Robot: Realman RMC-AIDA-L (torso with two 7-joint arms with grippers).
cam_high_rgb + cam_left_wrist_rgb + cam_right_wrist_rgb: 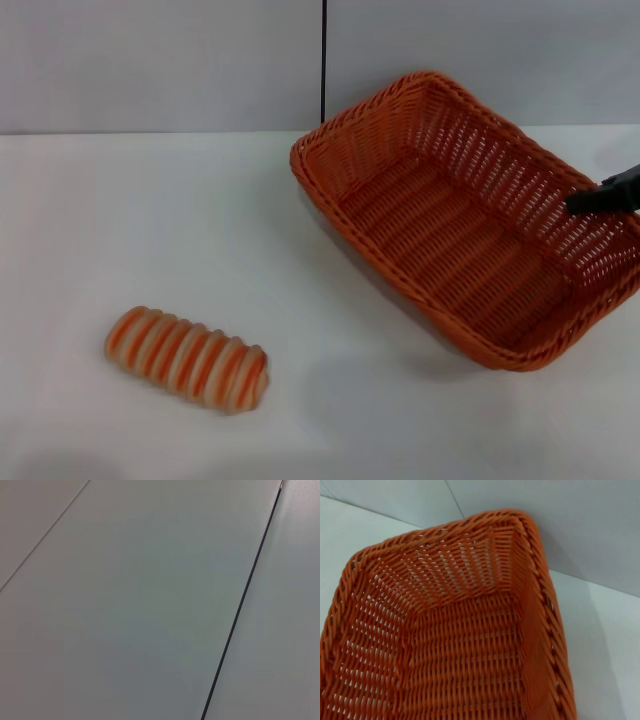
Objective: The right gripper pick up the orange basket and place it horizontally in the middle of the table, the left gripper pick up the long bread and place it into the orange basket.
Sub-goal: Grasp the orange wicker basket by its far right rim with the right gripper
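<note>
The orange basket (450,235) is on the right of the table (150,220), angled diagonally and standing flat, its near corner casting a shadow on the tabletop. A dark finger of my right gripper (603,196) sits on the basket's right wall and is closing on it. In the right wrist view the basket's inside (465,645) is empty and fills the picture. The long bread (187,358), striped orange and cream, lies on the table at the front left, apart from the basket. My left gripper is out of view; the left wrist view shows only a plain grey surface.
A grey wall with a dark vertical seam (323,60) stands behind the table. The same kind of dark seam (245,595) crosses the left wrist view. White tabletop stretches between the bread and the basket.
</note>
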